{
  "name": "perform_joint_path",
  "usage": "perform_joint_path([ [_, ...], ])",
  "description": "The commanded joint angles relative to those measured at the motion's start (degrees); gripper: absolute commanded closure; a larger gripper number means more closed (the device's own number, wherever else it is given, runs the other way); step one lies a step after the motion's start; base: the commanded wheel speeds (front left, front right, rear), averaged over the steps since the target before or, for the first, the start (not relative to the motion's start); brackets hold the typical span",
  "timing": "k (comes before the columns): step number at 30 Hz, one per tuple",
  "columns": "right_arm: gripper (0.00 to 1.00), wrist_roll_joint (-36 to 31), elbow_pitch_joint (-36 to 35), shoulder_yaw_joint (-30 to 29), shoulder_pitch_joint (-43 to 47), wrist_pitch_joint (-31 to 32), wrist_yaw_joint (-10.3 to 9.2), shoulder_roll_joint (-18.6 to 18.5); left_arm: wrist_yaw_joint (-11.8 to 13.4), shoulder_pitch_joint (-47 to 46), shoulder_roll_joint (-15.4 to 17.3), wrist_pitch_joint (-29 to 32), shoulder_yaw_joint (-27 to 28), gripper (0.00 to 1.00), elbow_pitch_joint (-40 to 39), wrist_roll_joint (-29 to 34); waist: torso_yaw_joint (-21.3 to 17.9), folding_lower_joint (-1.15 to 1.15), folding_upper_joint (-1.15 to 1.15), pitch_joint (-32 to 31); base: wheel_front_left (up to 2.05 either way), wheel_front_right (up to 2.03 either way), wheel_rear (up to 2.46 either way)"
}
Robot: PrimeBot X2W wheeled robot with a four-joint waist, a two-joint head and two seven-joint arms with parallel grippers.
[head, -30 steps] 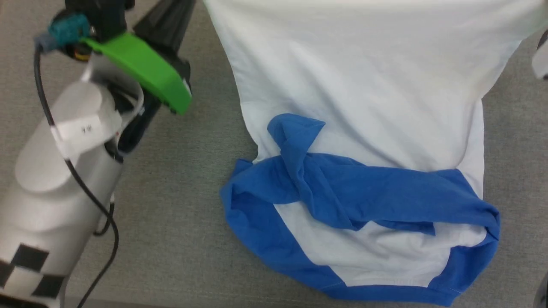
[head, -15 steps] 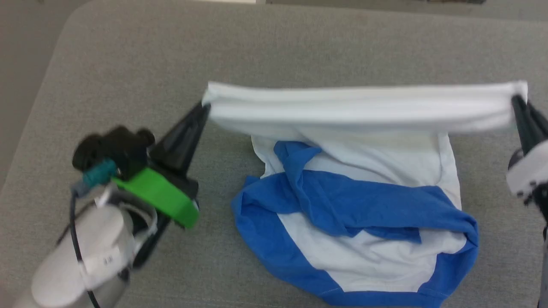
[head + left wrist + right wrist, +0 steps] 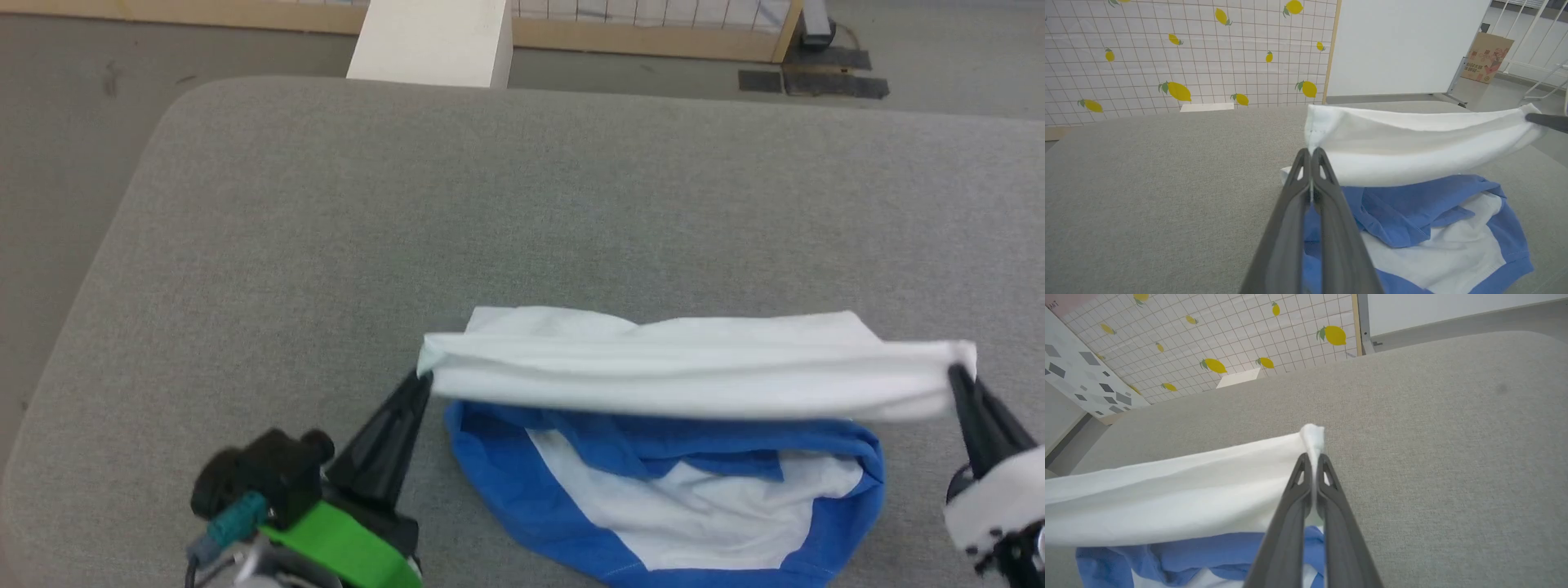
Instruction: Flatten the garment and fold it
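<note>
The garment (image 3: 694, 384) has a white body and royal-blue sleeves. Its white hem is stretched taut between my two grippers well above the grey table. The blue sleeves and neck part (image 3: 653, 482) lie bunched on the table beneath. My left gripper (image 3: 423, 377) is shut on the hem's left corner, seen close in the left wrist view (image 3: 1310, 153). My right gripper (image 3: 955, 371) is shut on the hem's right corner, and the white cloth (image 3: 1180, 490) runs off to the left from its fingertips (image 3: 1313, 455).
The grey padded table (image 3: 326, 245) spreads wide beyond and to the left of the garment, with rounded corners. Past its far edge stand a white block (image 3: 433, 41) and a low tiled barrier (image 3: 653, 24) on the floor.
The head camera has tilted up, so the whole picture shifted. The held hem has come towards me at the same height, to above the bunched blue part.
</note>
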Motion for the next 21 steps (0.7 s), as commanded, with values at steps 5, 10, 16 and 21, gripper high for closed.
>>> perform_joint_path([
  [5,1.0,2.92,-1.56,0.78,6.79,-0.02,-0.09,0.35,1.2,5.17,-0.71,0.19,-1.57,1.0,-2.37,-1.85,-0.98,0.01,0.0,-1.07,0.0,0.0,0.0],
  [10,1.0,4.27,-0.37,1.22,10.41,0.0,-0.09,0.37,0.66,7.23,-0.67,2.28,-3.59,1.0,-1.53,-3.36,-1.48,0.01,0.0,-0.81,0.0,0.0,0.0],
  [16,1.0,2.71,1.57,1.57,11.46,0.31,-0.09,0.38,-0.66,8.05,-0.56,4.83,-4.92,1.0,2.26,-5.75,-1.79,0.01,0.0,0.36,0.0,0.0,0.0],
  [21,1.0,-0.17,4.51,2.87,10.71,1.02,-0.09,0.38,-2.83,7.44,-1.44,7.16,-6.11,1.0,6.49,-8.21,-1.78,0.01,0.0,1.02,0.0,0.0,0.0],
])
